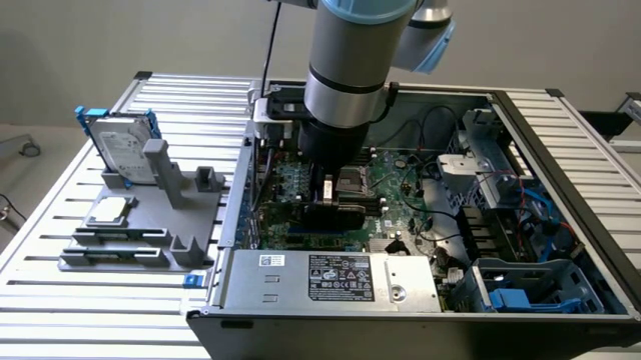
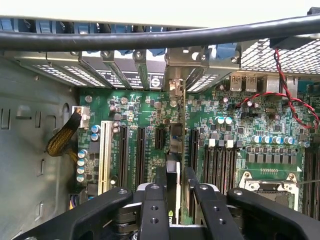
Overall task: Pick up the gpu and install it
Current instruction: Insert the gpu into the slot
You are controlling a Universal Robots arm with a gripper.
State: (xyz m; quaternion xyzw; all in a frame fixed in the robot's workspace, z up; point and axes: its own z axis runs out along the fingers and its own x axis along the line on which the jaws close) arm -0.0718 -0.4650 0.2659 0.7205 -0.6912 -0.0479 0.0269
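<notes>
Gpu (image 2: 173, 172) stands on edge, long axis toward the rear brackets (image 2: 135, 65); tool (image 2: 177, 200) grip unclear.

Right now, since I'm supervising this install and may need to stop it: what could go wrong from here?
The gpu stands edge-on between neighbouring slots on the motherboard, with the gripper straddling it. If it is off its slot, pressing could bend the card or scrape the board. Its metal bracket could catch on the case's rear openings. The black cable across the case could snag.
</notes>
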